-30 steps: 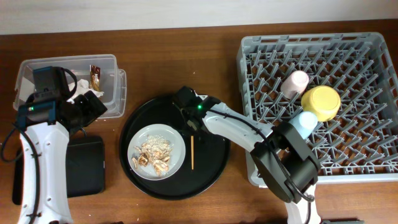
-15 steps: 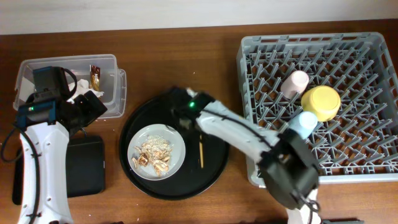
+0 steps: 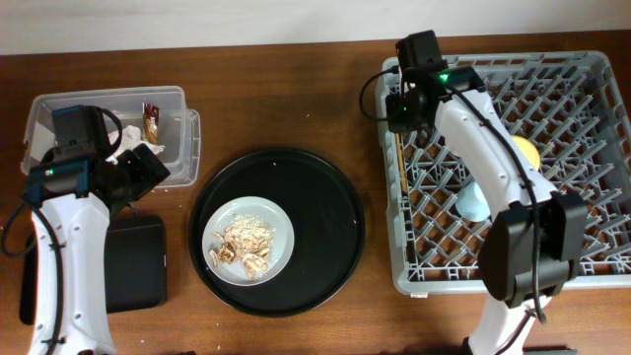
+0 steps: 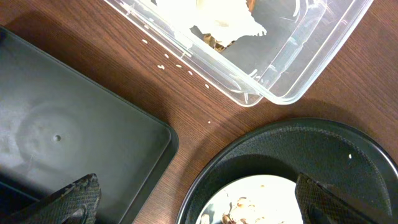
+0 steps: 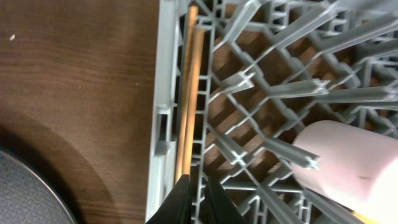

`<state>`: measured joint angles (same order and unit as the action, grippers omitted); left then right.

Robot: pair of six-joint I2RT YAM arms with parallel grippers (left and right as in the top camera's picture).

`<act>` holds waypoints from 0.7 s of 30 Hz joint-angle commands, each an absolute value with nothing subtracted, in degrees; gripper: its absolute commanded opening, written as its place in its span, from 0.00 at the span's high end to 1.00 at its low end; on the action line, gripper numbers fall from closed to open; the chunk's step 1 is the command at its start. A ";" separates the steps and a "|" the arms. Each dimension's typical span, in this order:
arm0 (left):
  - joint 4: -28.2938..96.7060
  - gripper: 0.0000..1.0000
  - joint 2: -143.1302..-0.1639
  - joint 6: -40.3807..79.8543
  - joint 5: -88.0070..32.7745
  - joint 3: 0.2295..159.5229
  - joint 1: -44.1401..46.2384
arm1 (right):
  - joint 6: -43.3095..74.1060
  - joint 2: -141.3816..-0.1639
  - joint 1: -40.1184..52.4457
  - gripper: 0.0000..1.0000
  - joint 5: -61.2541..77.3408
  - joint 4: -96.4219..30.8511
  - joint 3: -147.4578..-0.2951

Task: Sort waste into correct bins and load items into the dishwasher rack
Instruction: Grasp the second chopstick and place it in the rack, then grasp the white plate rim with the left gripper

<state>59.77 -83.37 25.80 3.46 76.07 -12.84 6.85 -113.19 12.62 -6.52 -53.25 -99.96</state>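
**Chopstick gone from the round tray, now at the rack wall**

My left gripper (image 4: 208,198) hangs wide apart between tub (image 3: 187,133) and round tray (image 3: 325,217), idle. The plate (image 3: 281,237) sits in that tray, scraps (image 3: 245,247) on it. The chopstick beside it is gone. My right gripper (image 5: 198,199) has swung to the rack's (image 3: 592,266) left wall, fingers pinched on the chopsticks, pink cup (image 5: 348,155) to the right. Scraps and plate are still undone.
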 commanded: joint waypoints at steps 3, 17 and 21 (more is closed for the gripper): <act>59.66 0.01 -83.13 26.28 3.75 76.82 -13.08 | 9.96 -113.45 12.73 0.29 -4.93 -56.93 -100.36; 59.68 0.01 -83.13 26.28 3.75 76.82 -13.08 | 18.50 -87.05 -24.10 0.01 -7.73 -77.36 -101.19; 59.66 0.01 -83.13 26.28 3.75 76.82 -13.08 | 18.50 -87.26 -24.08 0.01 -7.73 -77.36 -101.19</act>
<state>59.77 -83.37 25.82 3.46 76.07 -12.84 18.02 -86.63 -24.01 -7.42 -77.36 -101.08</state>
